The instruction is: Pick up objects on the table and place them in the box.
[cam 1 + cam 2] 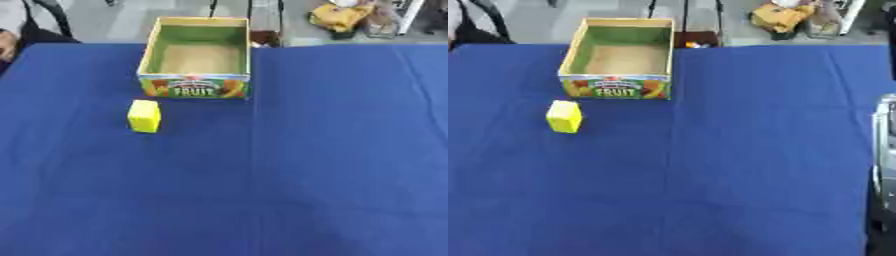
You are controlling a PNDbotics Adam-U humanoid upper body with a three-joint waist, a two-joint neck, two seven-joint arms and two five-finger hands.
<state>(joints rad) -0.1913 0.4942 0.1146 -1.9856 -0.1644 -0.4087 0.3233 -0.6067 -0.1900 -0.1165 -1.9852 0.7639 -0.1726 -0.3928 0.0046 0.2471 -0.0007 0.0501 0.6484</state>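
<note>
A small yellow block stands on the blue tablecloth, left of centre. Just behind it, toward the far edge, sits an open cardboard box with "FRUIT" printed on its front wall; I see only its brown floor inside. Only my right hand shows, in the right eye view.
My grey and black right hand is raised at the right edge of the right eye view. Beyond the far edge the floor holds yellow clutter and dark chair legs. The cloth stretches wide in front and to the right.
</note>
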